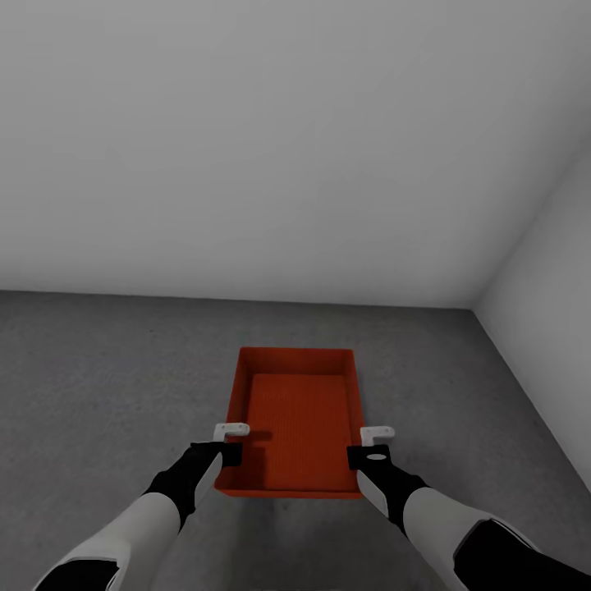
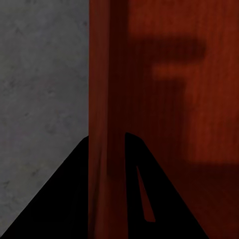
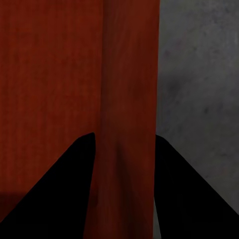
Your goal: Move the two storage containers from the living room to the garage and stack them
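An orange-red bin [image 1: 300,427] is held above the grey concrete floor [image 1: 107,377] near the corner where two plain white walls [image 1: 287,148] meet. It is lidless, with a finely ribbed bottom, and no label or writing is visible on it. The left claw [image 1: 231,443] pinches the bin's left long wall, one black finger [image 2: 64,199] on each side. The right claw [image 1: 371,446] pinches the right long wall in the same way.

Bin [image 1: 300,414]: orange-red, finely ribbed bottom. Floor [image 1: 107,377]: mottled dark grey. Walls [image 1: 271,148]: plain white. Arms [image 1: 427,513]: white with black wrists; fingers [image 2: 64,199] black.
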